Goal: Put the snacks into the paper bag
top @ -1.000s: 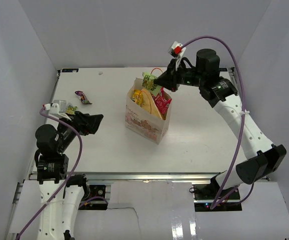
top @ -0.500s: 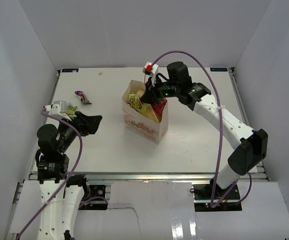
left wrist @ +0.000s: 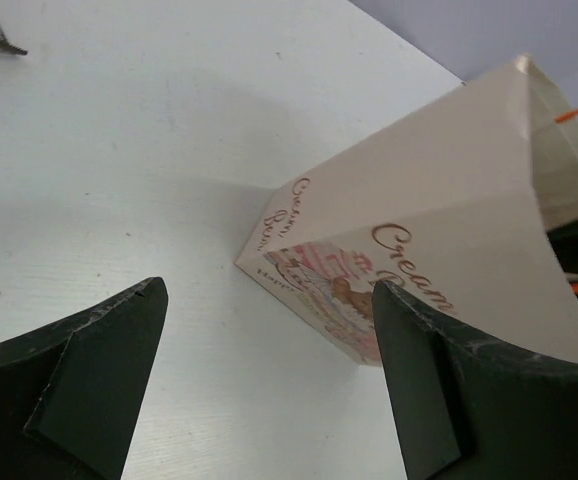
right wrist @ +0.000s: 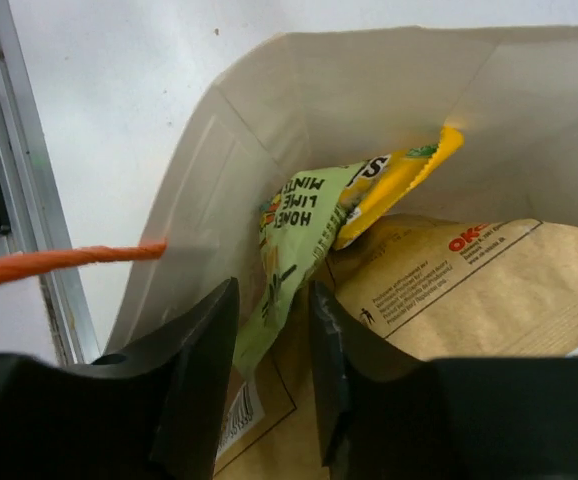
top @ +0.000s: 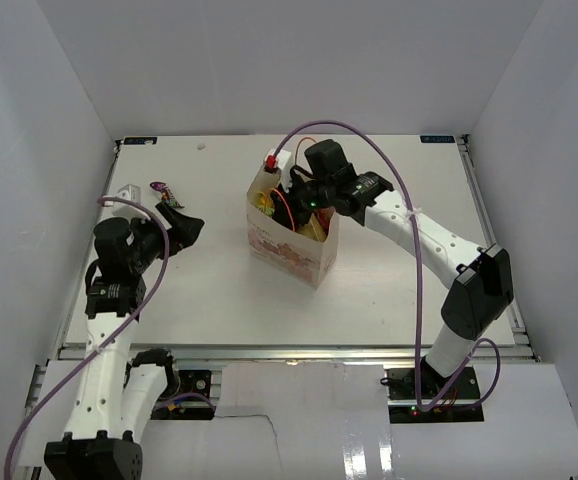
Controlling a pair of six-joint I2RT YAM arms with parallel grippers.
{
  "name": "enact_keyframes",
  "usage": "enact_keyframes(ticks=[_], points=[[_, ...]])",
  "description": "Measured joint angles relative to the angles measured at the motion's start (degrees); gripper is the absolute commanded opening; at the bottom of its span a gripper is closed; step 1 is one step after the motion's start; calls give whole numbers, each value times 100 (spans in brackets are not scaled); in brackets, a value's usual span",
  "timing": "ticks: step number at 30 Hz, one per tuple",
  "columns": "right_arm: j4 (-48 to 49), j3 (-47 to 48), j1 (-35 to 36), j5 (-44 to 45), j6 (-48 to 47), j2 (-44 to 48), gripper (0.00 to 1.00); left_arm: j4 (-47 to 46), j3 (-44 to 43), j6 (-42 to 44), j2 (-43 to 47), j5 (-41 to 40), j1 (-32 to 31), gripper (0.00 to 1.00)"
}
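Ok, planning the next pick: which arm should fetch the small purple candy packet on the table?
Left: the left gripper is open near the small purple candy packet; the right gripper is inside the beige kraft paper bag.

paper bag (left wrist: 449, 180): matt kraft paper | green packet (right wrist: 294, 235): crinkled film | table (left wrist: 169, 150): smooth matt white

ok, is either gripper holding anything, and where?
Left gripper: nothing. Right gripper: parted jaws straddle the lower end of the light green packet; grip unclear.

Beige paper bag (top: 287, 250) with reddish print; light-green packet (right wrist: 294, 245); golden-yellow chip bag (right wrist: 469, 290).
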State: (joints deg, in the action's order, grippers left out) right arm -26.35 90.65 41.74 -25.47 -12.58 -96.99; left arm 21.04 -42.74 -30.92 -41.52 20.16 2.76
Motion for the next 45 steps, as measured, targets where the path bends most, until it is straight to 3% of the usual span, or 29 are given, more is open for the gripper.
enact_keyframes(ticks=[1, 6, 10, 14, 18, 23, 29, 36, 37, 40, 45], points=[[-59, 22, 4, 15, -44, 0, 50, -50, 7, -42, -131, -87, 0, 94], [-251, 387, -11, 72, -310, 9, 71, -446, -26, -389, -1335, -586, 0, 94], [-337, 866, -157, 59, -579, 151, 81, -590, -326, -614, -2518, -990, 2, 94], [-330, 1099, -660, -216, -855, 560, 82, -590, -1082, -741, -3753, -1445, 13, 93], [-302, 1021, -1681, -682, -1016, 1145, 83, -599, -2186, -691, -5051, -2072, 20, 93], [-251, 291, -2369, -1154, -1084, 1757, 84, -264, -3348, -531, -6367, -2863, 79, 92], [-282, -271, -3001, -1585, -962, 1873, 83, 387, -4621, -354, -7560, -3289, 153, 90], [-210, -382, -3440, -1906, -629, 1862, 83, 822, -5215, -142, -8227, -3436, 162, 69], [-208, -382, -3464, -1952, -590, 1862, 83, 859, -5228, -120, -8273, -3434, 162, 55], [-181, -382, -3506, -2063, -494, 1862, 83, 949, -5228, -74, -8323, -3405, 164, 32], [-170, -382, -3563, -2247, -417, 1862, 83, 841, -5082, 44, -8196, -3235, 168, 22]])
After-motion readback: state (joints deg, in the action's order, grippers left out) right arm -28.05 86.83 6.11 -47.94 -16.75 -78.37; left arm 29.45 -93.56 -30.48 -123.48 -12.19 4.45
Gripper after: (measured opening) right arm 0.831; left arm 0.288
